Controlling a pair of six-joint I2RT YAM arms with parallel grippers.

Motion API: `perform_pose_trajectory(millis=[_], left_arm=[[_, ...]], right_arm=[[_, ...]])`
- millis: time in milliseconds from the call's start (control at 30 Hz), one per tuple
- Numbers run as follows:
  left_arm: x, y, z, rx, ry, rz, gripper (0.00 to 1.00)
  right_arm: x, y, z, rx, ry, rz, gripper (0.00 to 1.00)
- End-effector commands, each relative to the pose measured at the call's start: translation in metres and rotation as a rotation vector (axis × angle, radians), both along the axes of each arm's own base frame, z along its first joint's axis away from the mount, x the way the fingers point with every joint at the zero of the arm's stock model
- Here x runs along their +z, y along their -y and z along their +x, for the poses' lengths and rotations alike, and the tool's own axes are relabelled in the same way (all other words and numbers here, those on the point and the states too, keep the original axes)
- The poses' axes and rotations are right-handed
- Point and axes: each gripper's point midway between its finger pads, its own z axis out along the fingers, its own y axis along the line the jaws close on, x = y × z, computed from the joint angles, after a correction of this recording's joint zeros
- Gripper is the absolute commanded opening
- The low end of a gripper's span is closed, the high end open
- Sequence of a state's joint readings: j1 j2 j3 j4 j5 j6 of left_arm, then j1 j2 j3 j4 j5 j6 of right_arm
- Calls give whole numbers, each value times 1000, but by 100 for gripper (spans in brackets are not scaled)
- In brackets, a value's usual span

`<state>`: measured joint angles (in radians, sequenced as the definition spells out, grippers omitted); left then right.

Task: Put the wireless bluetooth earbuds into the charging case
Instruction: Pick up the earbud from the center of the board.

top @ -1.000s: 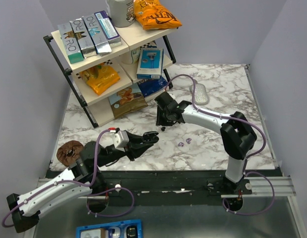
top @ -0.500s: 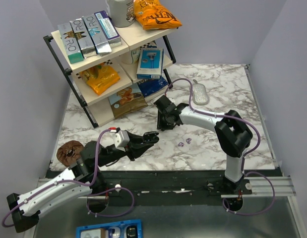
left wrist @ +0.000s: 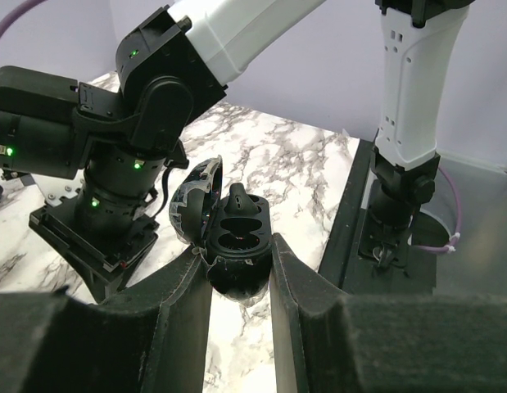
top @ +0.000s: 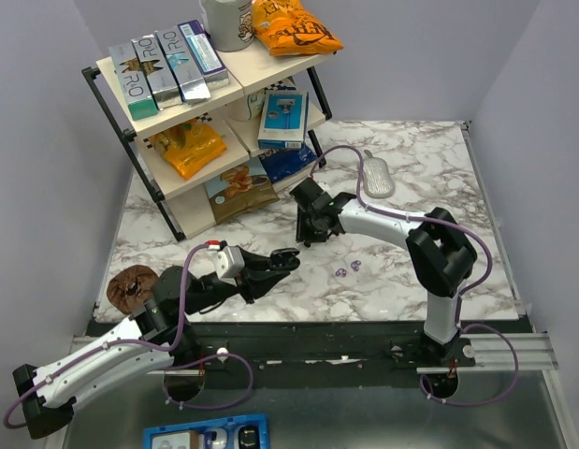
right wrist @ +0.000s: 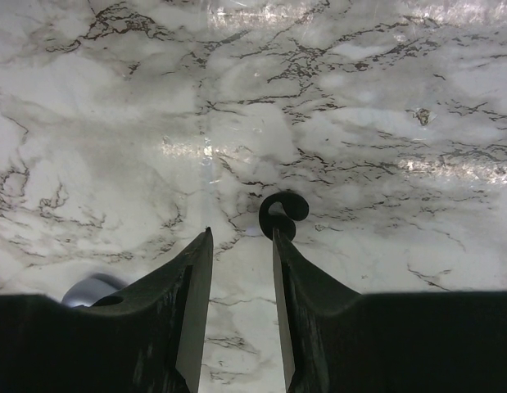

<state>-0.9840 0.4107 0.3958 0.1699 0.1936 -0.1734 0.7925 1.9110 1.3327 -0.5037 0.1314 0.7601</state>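
Top external view: the right hand (top: 310, 236) points down at the desk (top: 392, 281) just in front of the shelf (top: 256, 64). Compared with a second ago it sits a little farther left, nearer the shelf, and the right arm's elbow has swung left with it; over the last half second it has barely shifted. The left arm has not moved across the three pictures.

Right wrist view: the fingers (right wrist: 196, 270) stand a narrow gap apart with nothing between them. One black earbud (right wrist: 282, 217), a small ring-like piece, lies on the marble just beyond the tips, right at the end of the right-side finger; whether it touches that finger cannot be told.

Left wrist view: the left hand (left wrist: 235, 260) is clamped on a black case (left wrist: 241, 225), held above the desk with its hinged lid swung open to the left. Two round wells show inside it, and both look empty.

Back in the top view, the purple earbuds (top: 341, 272) lie side by side on the desk to the right of both hands, in the same spot as before. A silvery grey object (top: 378, 176) lies flat farther back on the desk, well apart from both hands, also unmoved.
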Motion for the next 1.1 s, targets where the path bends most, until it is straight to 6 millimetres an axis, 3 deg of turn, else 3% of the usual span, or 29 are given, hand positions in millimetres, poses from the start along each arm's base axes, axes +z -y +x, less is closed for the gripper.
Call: perform_pose_trajectory(millis=[0, 200, 567, 1067], left_arm=[[-2, 1, -1, -5, -8, -3, 0], [-3, 2, -2, -8, -10, -2, 0], [-3, 2, -3, -12, -17, -2, 0], [-3, 2, -3, -11, -14, 1, 0]], right_arm=[[23, 4, 8, -3, 54, -12, 43], [29, 2, 15, 0, 74, -22, 43], [4, -5, 27, -27, 60, -47, 43], [-18, 10, 13, -30, 16, -84, 42]])
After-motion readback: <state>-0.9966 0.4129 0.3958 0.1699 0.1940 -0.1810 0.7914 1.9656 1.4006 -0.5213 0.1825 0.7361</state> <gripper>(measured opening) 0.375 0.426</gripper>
